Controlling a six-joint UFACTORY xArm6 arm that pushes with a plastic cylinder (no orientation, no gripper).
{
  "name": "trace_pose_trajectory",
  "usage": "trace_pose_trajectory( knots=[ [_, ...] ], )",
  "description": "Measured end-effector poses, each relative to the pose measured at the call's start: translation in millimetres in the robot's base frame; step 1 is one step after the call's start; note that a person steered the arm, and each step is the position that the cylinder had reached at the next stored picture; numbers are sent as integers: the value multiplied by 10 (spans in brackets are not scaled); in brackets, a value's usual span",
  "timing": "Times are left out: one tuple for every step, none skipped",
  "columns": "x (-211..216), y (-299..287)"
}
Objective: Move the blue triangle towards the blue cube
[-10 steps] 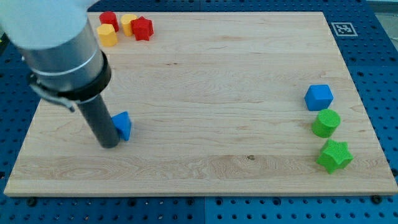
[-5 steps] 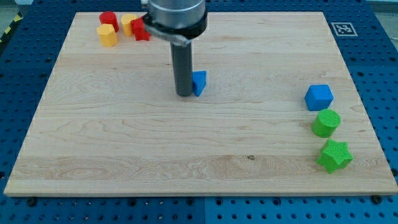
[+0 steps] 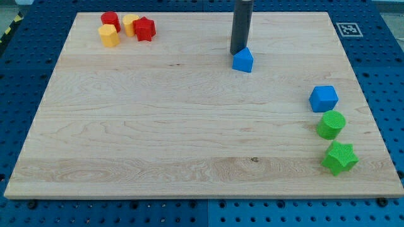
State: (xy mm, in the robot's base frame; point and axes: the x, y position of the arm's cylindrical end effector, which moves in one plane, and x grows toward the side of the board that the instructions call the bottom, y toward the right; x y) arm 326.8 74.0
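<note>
path blue triangle → blue cube: open board | green cylinder just below cube

my tip just above-left of triangle

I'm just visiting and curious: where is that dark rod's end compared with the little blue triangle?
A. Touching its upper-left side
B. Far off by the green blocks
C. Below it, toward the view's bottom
A: my tip sits right against the upper-left edge of the blue triangle.
</note>
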Motion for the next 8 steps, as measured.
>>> trace_pose_trajectory(
  knots=[
    [127,0],
    [344,-1],
    [500,-9],
    [592,-87],
    [707,-195],
    [723,-200],
    [723,-112],
    [746,125]
  ],
)
